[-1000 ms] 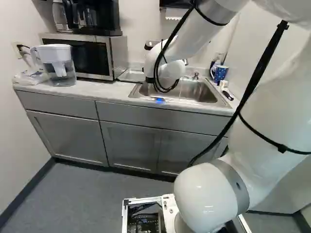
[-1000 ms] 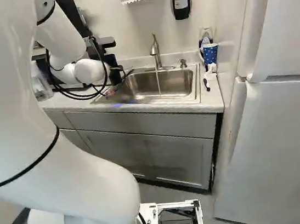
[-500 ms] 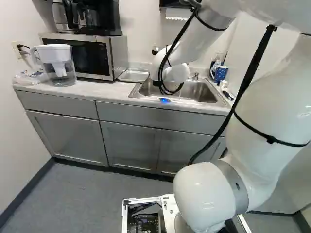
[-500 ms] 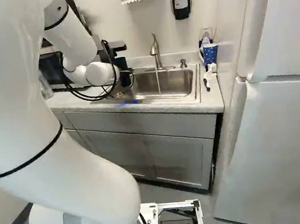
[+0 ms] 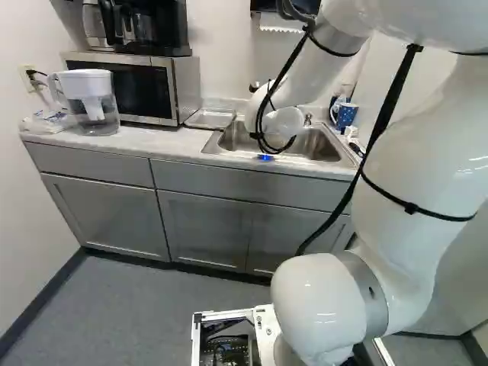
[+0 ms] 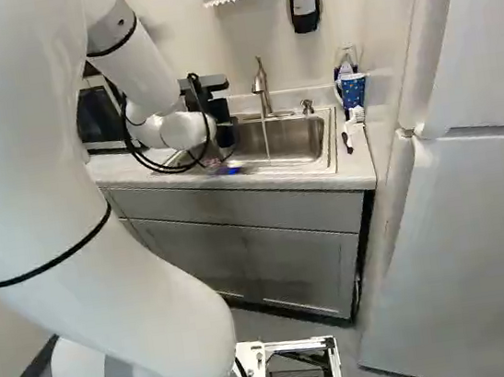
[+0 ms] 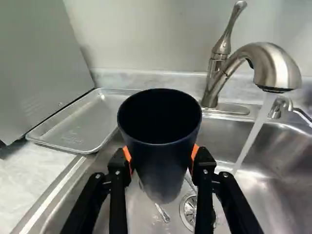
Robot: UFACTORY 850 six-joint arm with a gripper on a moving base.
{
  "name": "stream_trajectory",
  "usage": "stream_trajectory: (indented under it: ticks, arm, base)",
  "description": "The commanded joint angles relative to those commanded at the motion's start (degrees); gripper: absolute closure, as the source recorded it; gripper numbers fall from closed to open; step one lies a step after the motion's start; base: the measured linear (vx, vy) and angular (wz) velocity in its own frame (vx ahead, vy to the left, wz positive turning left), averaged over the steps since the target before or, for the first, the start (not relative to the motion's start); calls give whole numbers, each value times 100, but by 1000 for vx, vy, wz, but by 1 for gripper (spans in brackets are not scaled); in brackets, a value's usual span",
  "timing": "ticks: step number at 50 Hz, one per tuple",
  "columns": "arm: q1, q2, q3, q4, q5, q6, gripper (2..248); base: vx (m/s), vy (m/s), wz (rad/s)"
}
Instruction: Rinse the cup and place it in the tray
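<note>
In the right base view my gripper (image 6: 224, 134) is at the near-left part of the sink (image 6: 307, 147), partly hidden by the wrist. In the wrist view the gripper (image 7: 161, 158) is shut on a dark navy cup (image 7: 161, 165), orange pads against both its sides. The cup is upright with its mouth up, over the sink basin. Water (image 7: 253, 131) runs from the faucet (image 7: 273, 63) beside the cup, apart from it. The shallow metal tray (image 7: 73, 129) lies on the counter on the other side of the cup, beside the sink.
A microwave (image 5: 137, 88) stands beside the tray, with a water pitcher (image 5: 90, 103) on the counter. A blue dotted mug (image 6: 353, 91) and a brush (image 6: 348, 129) are at the sink's far side. Utensils (image 7: 162, 213) lie by the drain.
The arm has carried the cup rightward over the sink, toward the running faucet. The grip is unchanged, and the base has not moved.
</note>
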Motion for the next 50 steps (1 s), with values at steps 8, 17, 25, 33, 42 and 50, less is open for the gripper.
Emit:
stream_trajectory:
  ticks: [8,17,25,33,42,50]
  arm:
    - [-140,-47,4,0,91,0,125]
    - [-297,-58,-7,0,95,0,125]
    - [-436,-74,-24,0,95,0,125]
    - [-567,-90,-40,0,95,0,125]
    - [-680,-97,-47,0,5,0,125]
    - [-759,-114,-65,0,-120,0,125]
  base:
    - [0,0,0]
    - [0,0,0]
    - [0,0,0]
    - [0,0,0]
    - [0,0,0]
    - [0,0,0]
